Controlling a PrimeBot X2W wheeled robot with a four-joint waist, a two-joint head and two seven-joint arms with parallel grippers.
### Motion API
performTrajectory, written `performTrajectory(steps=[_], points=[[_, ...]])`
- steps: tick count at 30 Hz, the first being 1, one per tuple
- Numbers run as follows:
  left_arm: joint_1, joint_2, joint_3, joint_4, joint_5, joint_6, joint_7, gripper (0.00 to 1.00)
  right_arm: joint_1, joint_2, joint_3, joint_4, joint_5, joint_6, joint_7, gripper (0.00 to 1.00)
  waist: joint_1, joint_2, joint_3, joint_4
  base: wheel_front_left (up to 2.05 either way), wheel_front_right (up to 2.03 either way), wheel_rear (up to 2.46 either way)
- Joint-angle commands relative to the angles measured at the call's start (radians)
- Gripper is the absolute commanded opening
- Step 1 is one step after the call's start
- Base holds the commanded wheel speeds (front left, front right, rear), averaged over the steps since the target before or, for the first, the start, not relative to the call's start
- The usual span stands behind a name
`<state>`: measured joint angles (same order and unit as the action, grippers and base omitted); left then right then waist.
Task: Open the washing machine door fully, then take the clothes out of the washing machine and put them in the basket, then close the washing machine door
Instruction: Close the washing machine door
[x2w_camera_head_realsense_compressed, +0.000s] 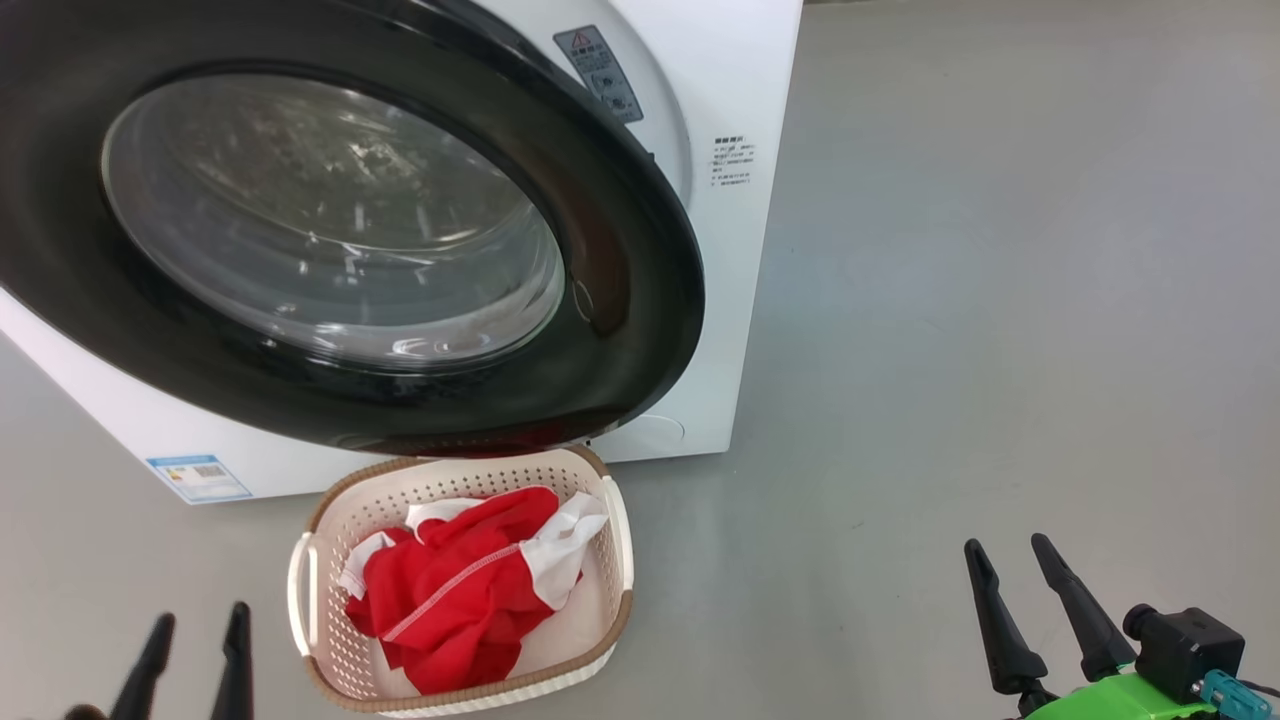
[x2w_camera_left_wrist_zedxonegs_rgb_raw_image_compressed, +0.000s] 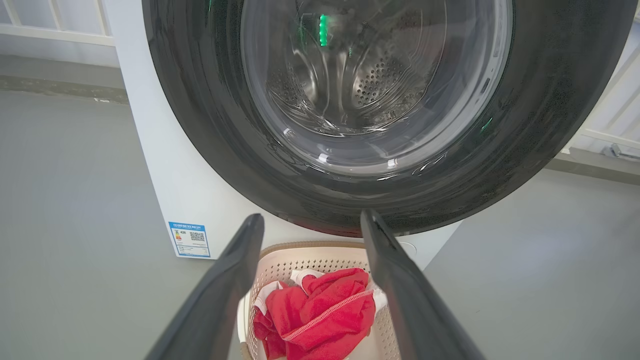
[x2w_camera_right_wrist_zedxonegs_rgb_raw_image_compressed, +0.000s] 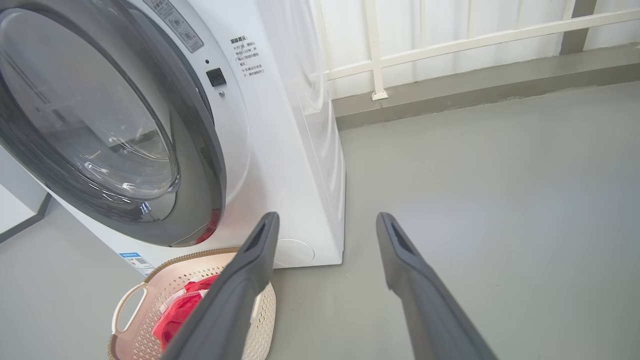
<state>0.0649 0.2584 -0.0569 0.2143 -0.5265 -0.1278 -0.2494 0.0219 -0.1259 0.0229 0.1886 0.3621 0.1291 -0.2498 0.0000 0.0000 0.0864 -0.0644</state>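
Note:
The washing machine door (x2w_camera_head_realsense_compressed: 620, 300), black-rimmed with a clear bowl window, lies close against the white washing machine (x2w_camera_head_realsense_compressed: 745, 250). In the right wrist view its free edge (x2w_camera_right_wrist_zedxonegs_rgb_raw_image_compressed: 200, 165) stands slightly off the front panel. On the floor just below the door sits the basket (x2w_camera_head_realsense_compressed: 450, 468), with the red and white clothes (x2w_camera_head_realsense_compressed: 460, 590) bunched inside it. My left gripper (x2w_camera_head_realsense_compressed: 200, 615) is open at the lower left, left of the basket, and holds nothing. My right gripper (x2w_camera_head_realsense_compressed: 1006, 542) is open at the lower right over bare floor. The left wrist view looks at the door (x2w_camera_left_wrist_zedxonegs_rgb_raw_image_compressed: 200, 125) and the clothes (x2w_camera_left_wrist_zedxonegs_rgb_raw_image_compressed: 320, 310) between the fingers.
Grey floor (x2w_camera_head_realsense_compressed: 1000, 300) spreads to the right of the machine. A white railing and low kerb (x2w_camera_right_wrist_zedxonegs_rgb_raw_image_compressed: 450, 95) run behind it. A blue label sticker (x2w_camera_head_realsense_compressed: 198, 478) marks the machine's lower front, and a warning sticker (x2w_camera_head_realsense_compressed: 598, 72) sits near the door's upper edge.

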Motion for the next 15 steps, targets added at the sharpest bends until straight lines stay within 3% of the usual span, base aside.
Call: performTrajectory(steps=[1,15], points=[[-0.011,0.015,0.043,-0.026,0.012,-0.003,-0.012,1.0,0.001,-0.009,0.025,-0.023,-0.005,0.002,-0.012,1.0,0.0,0.0,-0.004,0.0,0.0,0.0,0.0],[0.005,-0.029,0.071,-0.037,0.065,-0.003,-0.012,1.0,0.012,-0.015,0.02,-0.022,-0.001,0.002,-0.012,1.0,0.0,0.0,-0.016,0.009,0.0,0.0,0.0]])
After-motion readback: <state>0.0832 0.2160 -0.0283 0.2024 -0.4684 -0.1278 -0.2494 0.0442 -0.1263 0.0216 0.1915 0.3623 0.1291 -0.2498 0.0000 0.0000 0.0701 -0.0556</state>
